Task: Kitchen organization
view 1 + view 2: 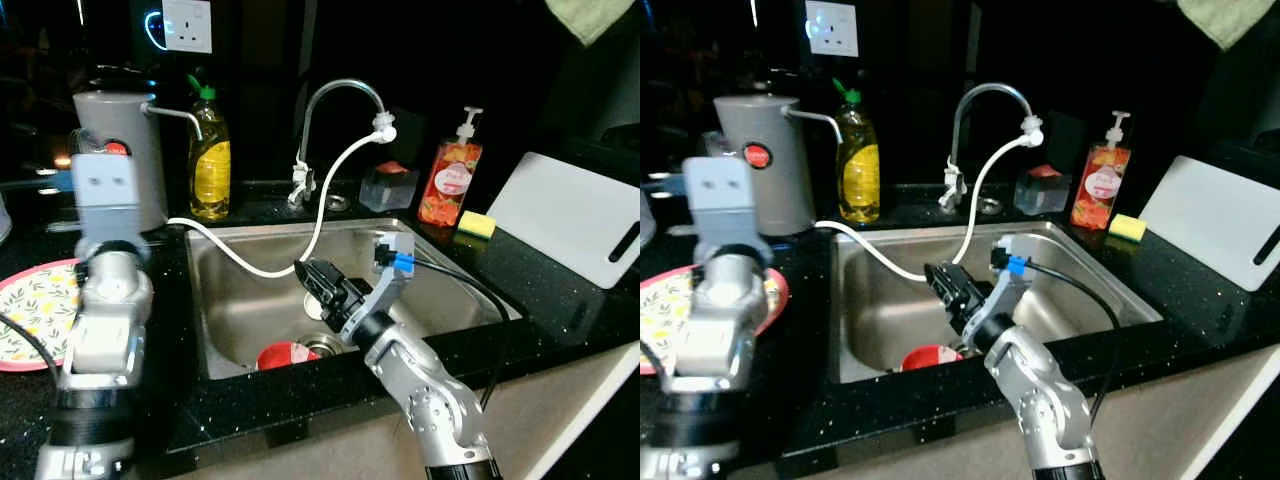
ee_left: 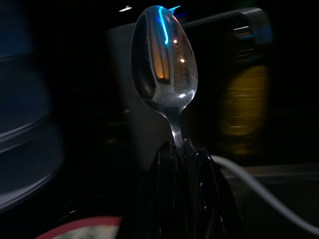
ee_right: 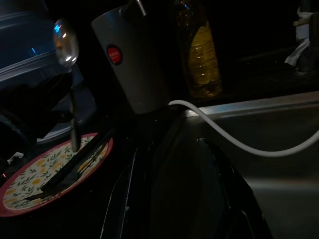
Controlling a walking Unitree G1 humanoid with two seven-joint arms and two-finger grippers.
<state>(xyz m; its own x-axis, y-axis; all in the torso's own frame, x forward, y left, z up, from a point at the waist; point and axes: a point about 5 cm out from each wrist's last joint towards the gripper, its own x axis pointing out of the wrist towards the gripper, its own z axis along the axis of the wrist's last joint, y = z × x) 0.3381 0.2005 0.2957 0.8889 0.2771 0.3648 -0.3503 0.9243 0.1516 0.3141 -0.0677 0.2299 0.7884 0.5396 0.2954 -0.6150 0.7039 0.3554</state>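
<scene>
My left gripper (image 2: 180,147) is shut on the handle of a metal spoon (image 2: 164,64) and holds it upright, bowl up. The right wrist view shows that spoon (image 3: 66,36) standing above a red-rimmed flowered plate (image 3: 30,184) on the counter left of the sink. The left arm (image 1: 105,300) is raised over the plate (image 1: 35,310). My right gripper (image 1: 312,277) reaches over the steel sink (image 1: 250,300); its fingers (image 3: 134,199) are open with nothing between them. A red dish (image 1: 285,355) lies at the sink bottom beside the drain.
A grey water filter and a yellow dish soap bottle (image 1: 209,160) stand behind the plate. A white hose (image 1: 320,215) runs from the faucet (image 1: 340,100) across the sink. A soap dispenser (image 1: 450,180), yellow sponge (image 1: 478,224) and white cutting board (image 1: 570,230) are at the right.
</scene>
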